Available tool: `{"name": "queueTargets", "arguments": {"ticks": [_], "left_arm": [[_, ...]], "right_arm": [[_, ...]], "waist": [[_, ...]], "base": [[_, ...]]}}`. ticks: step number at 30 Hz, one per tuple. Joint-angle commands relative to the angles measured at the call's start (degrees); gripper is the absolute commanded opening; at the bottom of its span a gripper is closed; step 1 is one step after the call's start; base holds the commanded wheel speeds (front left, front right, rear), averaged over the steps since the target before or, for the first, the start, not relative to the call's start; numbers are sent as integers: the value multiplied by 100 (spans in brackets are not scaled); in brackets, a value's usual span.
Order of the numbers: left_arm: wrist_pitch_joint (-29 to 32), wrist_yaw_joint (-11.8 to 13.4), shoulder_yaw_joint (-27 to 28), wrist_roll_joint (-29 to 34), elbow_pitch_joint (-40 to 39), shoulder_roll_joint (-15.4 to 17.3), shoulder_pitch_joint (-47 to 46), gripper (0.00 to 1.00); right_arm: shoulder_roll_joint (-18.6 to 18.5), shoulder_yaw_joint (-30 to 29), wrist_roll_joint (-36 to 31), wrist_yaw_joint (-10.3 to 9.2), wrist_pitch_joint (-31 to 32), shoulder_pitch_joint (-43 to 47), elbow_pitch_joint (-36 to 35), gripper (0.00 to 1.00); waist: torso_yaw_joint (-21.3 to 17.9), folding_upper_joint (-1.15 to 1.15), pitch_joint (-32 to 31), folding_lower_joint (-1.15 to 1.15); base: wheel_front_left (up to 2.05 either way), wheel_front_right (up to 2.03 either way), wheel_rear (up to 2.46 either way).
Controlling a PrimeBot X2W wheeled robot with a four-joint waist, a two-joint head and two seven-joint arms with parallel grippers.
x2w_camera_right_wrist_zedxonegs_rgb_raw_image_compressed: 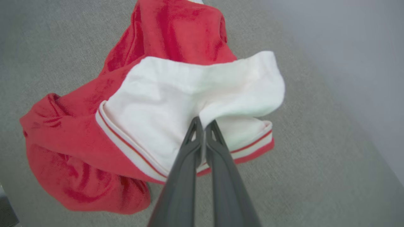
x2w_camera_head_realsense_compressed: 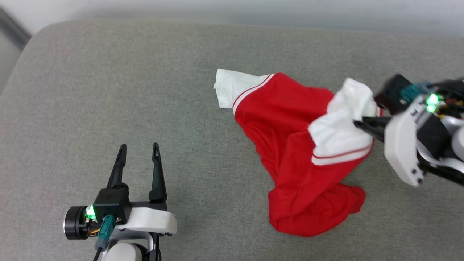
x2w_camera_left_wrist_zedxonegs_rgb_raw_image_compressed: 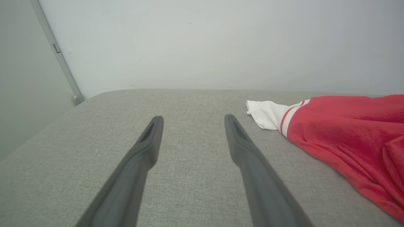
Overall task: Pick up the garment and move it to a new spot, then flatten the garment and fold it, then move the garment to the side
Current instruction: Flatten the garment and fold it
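pad: a grey fabric-covered pad (x2w_camera_head_realsense_compressed: 108,90) spans the scene, with a pale wall along its far edge.
garment (x2w_camera_head_realsense_compressed: 290,156): a red T-shirt, crumpled rather than flat, on the right half of the pad.
long axis: it runs from the far-left sleeve (x2w_camera_head_realsense_compressed: 232,88), spread white on the pad, to a red heap at near right, with the right sleeve (x2w_camera_head_realsense_compressed: 337,134) raised off the body toward the right.
right gripper (x2w_camera_right_wrist_zedxonegs_rgb_raw_image_compressed: 204,123): it reaches in from the right edge with its fingers together, clamped on a fold of the right sleeve. It is the nearer arm, already in contact.
left gripper (x2w_camera_head_realsense_compressed: 139,145): its fingers are apart and hold nothing. It sits at near left, well apart from the shirt, which lies to its right and farther off.
what the move turns on: probably the pull direction, since the red body hangs left of the pinch and would trail behind it.
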Motion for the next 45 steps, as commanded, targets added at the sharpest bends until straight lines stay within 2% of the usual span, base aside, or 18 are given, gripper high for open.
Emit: {"name": "queueTargets", "arguments": {"ticks": [1,3,4,5,6,7,11,13,14,15,16,17,22,27,32,36,41,45], "left_arm": [[-15,-22,30,21,-33,-5,80,100],[-15,-18,55,25,-46,-4,144,100],[-15,-18,55,25,-46,-4,144,100],[-15,-26,67,27,-54,-5,189,100],[-15,-26,67,27,-54,-5,189,100],[-15,-35,76,35,-63,-4,213,100],[-15,-53,88,56,-55,-4,197,100],[-15,-79,113,69,-27,-5,192,100],[-15,-79,127,74,-12,-4,203,100],[-15,-82,141,87,2,-5,221,100],[-15,-90,150,108,11,-5,242,100],[-15,-90,150,108,11,-5,242,100],[-15,-170,237,178,77,25,307,100],[-15,-275,323,263,114,174,117,100],[-15,-445,315,346,290,386,-322,100],[-15,-628,230,443,599,601,-869,100],[111,-919,-4,578,1051,867,-1745,100],[445,-1120,-239,663,1311,1042,-2544,100]], "right_arm": [[-246,-17,42,-6,-38,317,-131,0],[-552,-74,139,-6,-44,699,-306,0],[-552,-74,139,-6,-44,699,-306,0],[-821,-181,246,-6,-97,1105,-331,0],[-821,-181,246,-6,-97,1105,-331,0],[-972,-240,325,-6,-113,1572,-252,0],[-1014,-357,507,-5,-180,2267,43,0],[-858,-440,500,-6,-271,2768,375,0],[-773,-519,515,-6,-364,2890,460,5],[-702,-634,485,-6,-494,2959,523,48],[-636,-792,438,-7,-648,2985,555,100],[-636,-792,438,-7,-648,2985,555,100],[-511,-1661,-6,-6,-1427,3131,550,100],[-74,-3056,-770,-6,-2320,3284,520,100],[919,-4582,-2012,-6,-3027,3746,298,100],[2020,-5735,-3160,-6,-3469,4237,-247,100],[3207,-6410,-4251,-6,-3656,4914,-1024,100],[3989,-6708,-4463,-5,-3674,5291,-1502,100]], "waist": [[-148,0,-176,-1],[-184,0,-227,-1],[-184,0,-227,-1],[-208,0,-239,-1],[-208,0,-239,-1],[-231,0,-235,-1],[-242,0,-218,-1],[-251,0,-231,-1],[-262,0,-250,-1],[-278,0,-278,-1],[-296,0,-313,-1],[-296,0,-313,-1],[-419,0,-528,-1],[-572,0,-673,-1],[-685,0,-696,-1],[-785,0,-644,-1],[-905,0,-498,-1],[-1010,0,-299,-1]], "base": [[0,0,0],[0,0,0],[0,0,0],[0,0,0],[0,0,0],[0,0,0],[0,0,0],[0,0,0],[0,0,0],[0,0,0],[0,0,0],[0,0,0],[0,0,0],[0,0,0],[0,0,0],[0,0,0],[0,0,0],[0,0,0]]}}
